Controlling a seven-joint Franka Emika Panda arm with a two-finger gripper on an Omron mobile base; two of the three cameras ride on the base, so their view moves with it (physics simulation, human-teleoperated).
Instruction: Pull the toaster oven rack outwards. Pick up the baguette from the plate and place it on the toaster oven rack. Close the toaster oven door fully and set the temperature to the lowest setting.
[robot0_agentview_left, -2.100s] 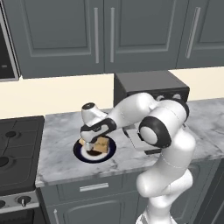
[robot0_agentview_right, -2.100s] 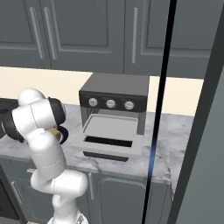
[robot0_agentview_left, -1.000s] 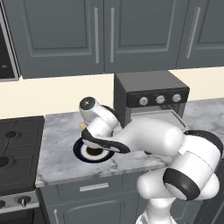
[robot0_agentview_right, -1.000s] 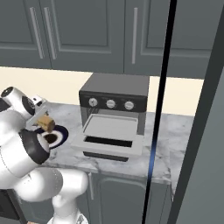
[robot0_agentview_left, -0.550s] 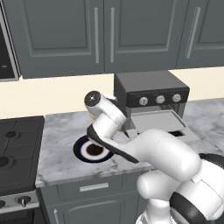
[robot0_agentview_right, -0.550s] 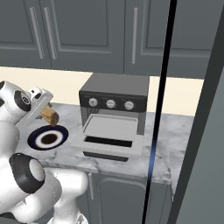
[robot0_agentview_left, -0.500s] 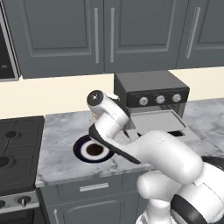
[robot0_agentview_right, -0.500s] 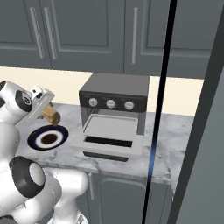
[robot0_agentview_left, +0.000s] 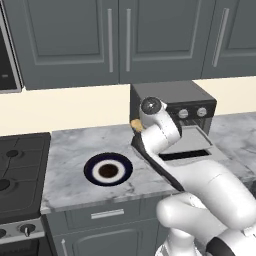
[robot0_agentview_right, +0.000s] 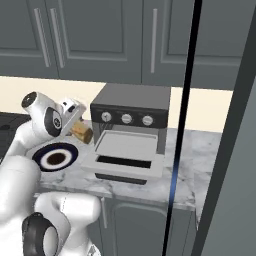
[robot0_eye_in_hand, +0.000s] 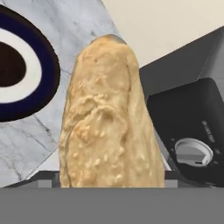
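Observation:
My gripper (robot0_agentview_right: 76, 127) is shut on the baguette (robot0_agentview_right: 82, 133), a chunky tan-golden bread piece held in the air to the left of the toaster oven (robot0_agentview_right: 131, 102). From the left base camera the baguette (robot0_agentview_left: 135, 124) peeks out behind my wrist, between the plate (robot0_agentview_left: 91, 166) and the oven (robot0_agentview_left: 170, 94). In the hand view the baguette (robot0_eye_in_hand: 107, 118) stands tall in the middle and hides my fingertips. The toaster oven door (robot0_agentview_right: 125, 171) lies open and flat, and the toaster oven rack (robot0_agentview_right: 125, 144) sticks out over it. The plate (robot0_agentview_right: 41, 152) has nothing on it.
A black stove (robot0_agentview_left: 17, 170) borders the counter on the left. Grey wall cabinets (robot0_agentview_left: 115, 40) hang above. Three silver knobs (robot0_agentview_right: 126, 118) line the oven's black strip, and one knob (robot0_eye_in_hand: 192, 152) shows in the hand view. A dark vertical post (robot0_agentview_right: 182, 125) crosses the right base view.
The arm has lifted the baguette off the plate and carried it up and rightwards, close to the toaster oven's left side. The plate now lies bare.

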